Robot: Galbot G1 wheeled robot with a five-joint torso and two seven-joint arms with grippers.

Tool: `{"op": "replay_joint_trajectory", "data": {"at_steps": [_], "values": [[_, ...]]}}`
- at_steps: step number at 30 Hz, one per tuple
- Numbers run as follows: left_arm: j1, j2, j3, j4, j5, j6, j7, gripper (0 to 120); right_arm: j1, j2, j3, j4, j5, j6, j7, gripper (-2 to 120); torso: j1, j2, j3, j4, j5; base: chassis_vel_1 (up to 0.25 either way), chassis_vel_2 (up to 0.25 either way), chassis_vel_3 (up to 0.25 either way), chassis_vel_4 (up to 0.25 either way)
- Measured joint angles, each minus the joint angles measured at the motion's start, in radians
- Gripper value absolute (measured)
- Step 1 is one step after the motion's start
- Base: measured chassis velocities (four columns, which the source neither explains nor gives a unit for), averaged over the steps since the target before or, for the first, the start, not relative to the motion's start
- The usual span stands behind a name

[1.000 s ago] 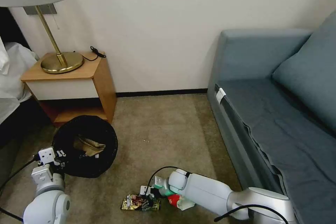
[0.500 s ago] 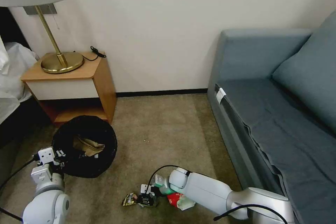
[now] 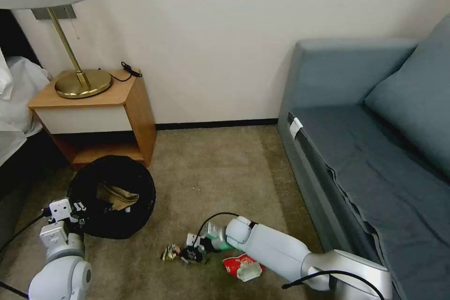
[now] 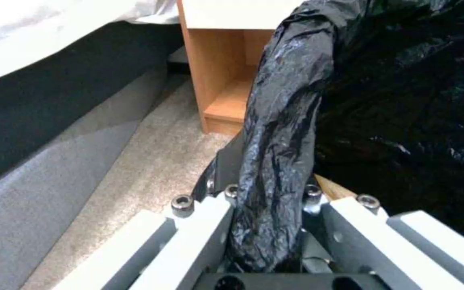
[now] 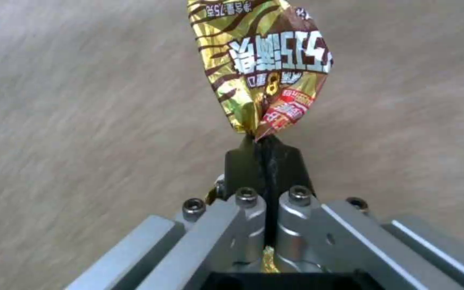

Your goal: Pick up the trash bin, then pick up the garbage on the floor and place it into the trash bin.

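The snack wrapper [image 5: 267, 66], gold with brown stripes and a red patch, is pinched at its lower corner between the black fingertips [image 5: 243, 165] of the right gripper [image 5: 264, 161], whose fingers are pressed tight together on the foil. In the head view the same wrapper [image 3: 171, 252] is a small crumpled shape at the tip of that gripper [image 3: 193, 254], low over the carpet [image 3: 225, 173]; its printed lettering reads only from the right wrist. Just beside the right arm a red-and-white crushed packet [image 3: 243, 266] lies on the floor. Off to the robot's left sits the trash bin [image 3: 111, 195], round and black with a crinkly liner, brown paper [image 3: 117, 195] inside it, in front of a wooden nightstand [image 3: 101, 112]. The left gripper [image 4: 267, 193] is clamped on a fold of the liner [image 4: 280, 133] at the bin's rim, and the left wrist view shows the glossy plastic bunched between its fingers. A blue sofa [image 3: 375, 150] stands to the right.
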Motion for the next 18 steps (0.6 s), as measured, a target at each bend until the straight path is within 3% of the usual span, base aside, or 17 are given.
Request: {"op": "replay_joint_trajectory", "data": {"at_steps": [9,13,18], "values": [[-0.005,0.009,0.002,-0.001,-0.003,0.001,0.003,2,0.096,0.037,0.29,-0.016,-0.022,0.017,-0.005,0,0.0,0.0,0.0,0.0,0.0001,0.0,0.0,0.0,0.0],[-0.005,0.006,0.01,-0.002,0.003,0.003,0.004,2,0.138,0.047,0.344,-0.001,0.003,0.015,-0.003,0,0.0,0.0,0.0,-0.0001,0.0,0.0,0.0,0.0,0.0],[-0.006,0.008,0.016,-0.003,0.009,0.005,0.004,2,0.2,0.038,0.336,0.096,0.12,-0.031,0.006,0,0.0,0.0,0.0,-0.0001,-0.0001,0.0,0.0,0.0,0.0]]}}
